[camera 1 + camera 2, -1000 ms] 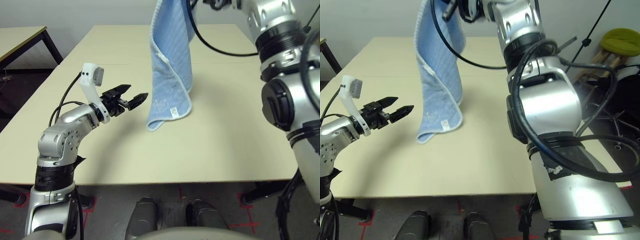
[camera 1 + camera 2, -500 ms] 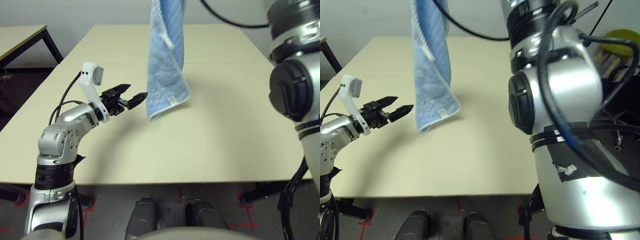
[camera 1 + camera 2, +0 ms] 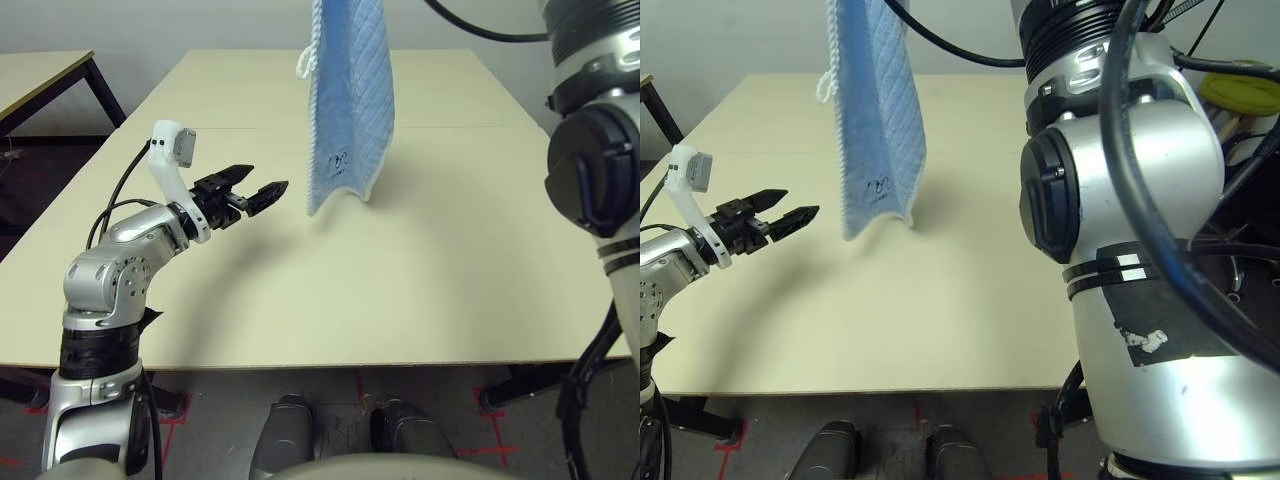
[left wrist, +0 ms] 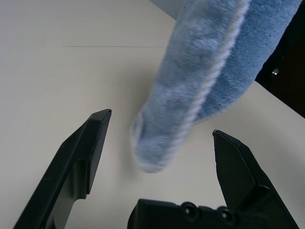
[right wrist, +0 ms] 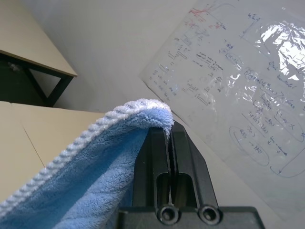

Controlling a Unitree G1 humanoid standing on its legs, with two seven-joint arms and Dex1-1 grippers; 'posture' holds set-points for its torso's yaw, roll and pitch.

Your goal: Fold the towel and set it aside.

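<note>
Left gripper [image 3: 262, 192] waits low over the table [image 3: 420, 290] with its fingers wide apart, just beside the towel's hanging bottom corner. Higher and farther off, the right gripper [image 5: 170, 130] is clamped on the towel [image 3: 350, 110], dangling unfolded; folding and setting aside remain.
</note>
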